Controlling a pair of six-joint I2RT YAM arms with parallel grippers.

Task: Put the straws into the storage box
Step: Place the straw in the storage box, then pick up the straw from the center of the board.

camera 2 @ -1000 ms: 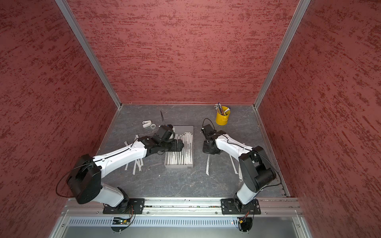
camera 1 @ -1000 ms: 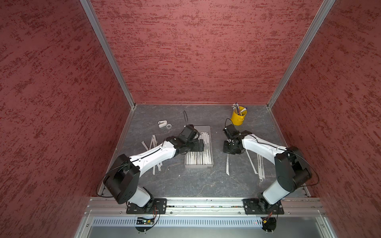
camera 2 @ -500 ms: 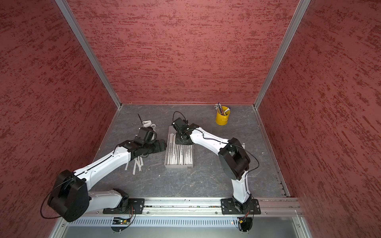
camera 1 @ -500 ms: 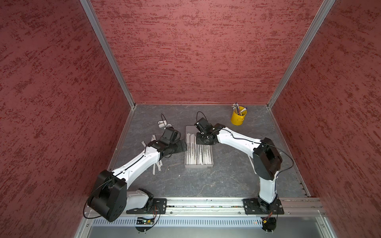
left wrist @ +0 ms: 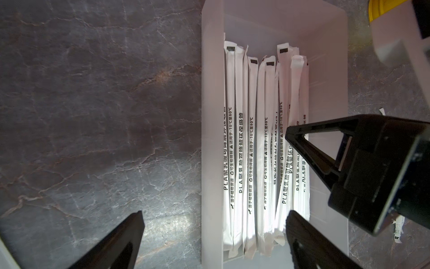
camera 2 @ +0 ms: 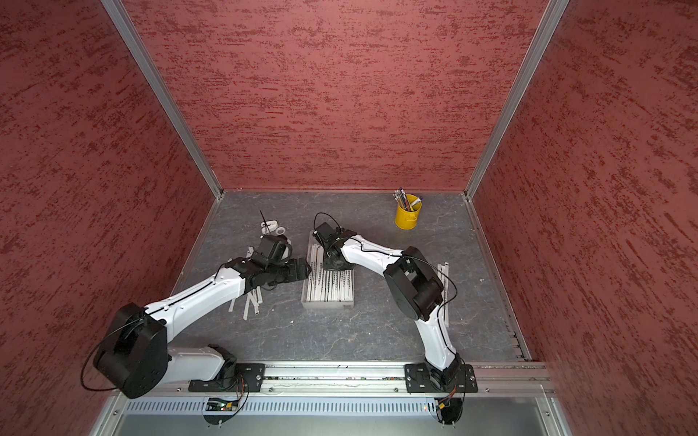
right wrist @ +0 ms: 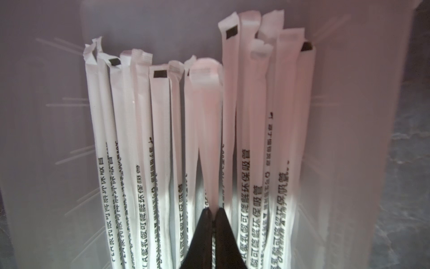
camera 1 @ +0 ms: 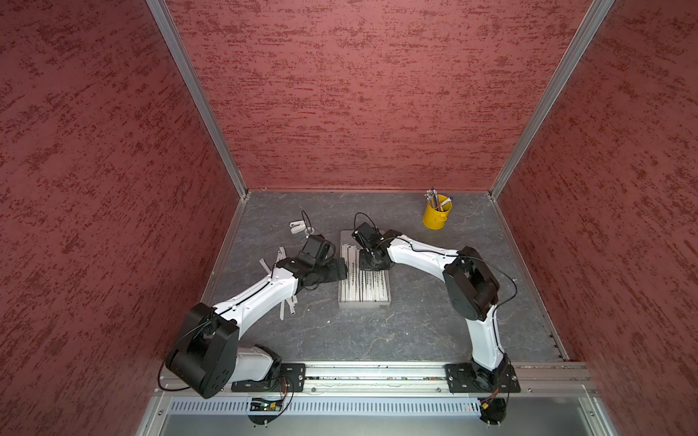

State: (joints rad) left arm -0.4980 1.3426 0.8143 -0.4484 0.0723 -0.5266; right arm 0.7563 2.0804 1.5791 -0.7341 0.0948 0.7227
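The storage box (camera 1: pixel 364 302) (camera 2: pixel 328 304) lies mid-table with several straws (camera 1: pixel 362 287) (camera 2: pixel 328 287) side by side in it. My right gripper (camera 1: pixel 372 264) (camera 2: pixel 336 264) (right wrist: pixel 213 209) is low over the box's far half, shut on one straw (right wrist: pixel 207 116) that lies along the others. My left gripper (camera 1: pixel 342 268) (camera 2: pixel 306 268) (left wrist: pixel 214 214) is open astride the box's left wall (left wrist: pixel 211 116) and holds nothing. More loose straws (camera 1: pixel 287 305) (camera 2: pixel 251 305) lie under the left arm, and others (camera 2: pixel 445 271) lie right of the right arm.
A yellow cup (camera 1: pixel 436 217) (camera 2: pixel 407 217) of pens stands at the back right. A small white object (camera 1: pixel 297 226) (camera 2: pixel 272 227) lies at the back left. Red walls close three sides, and a metal rail runs along the front.
The right gripper came from the table right of the box to over the box with a straw. The left gripper swung out to the left, then back to the box's left wall.
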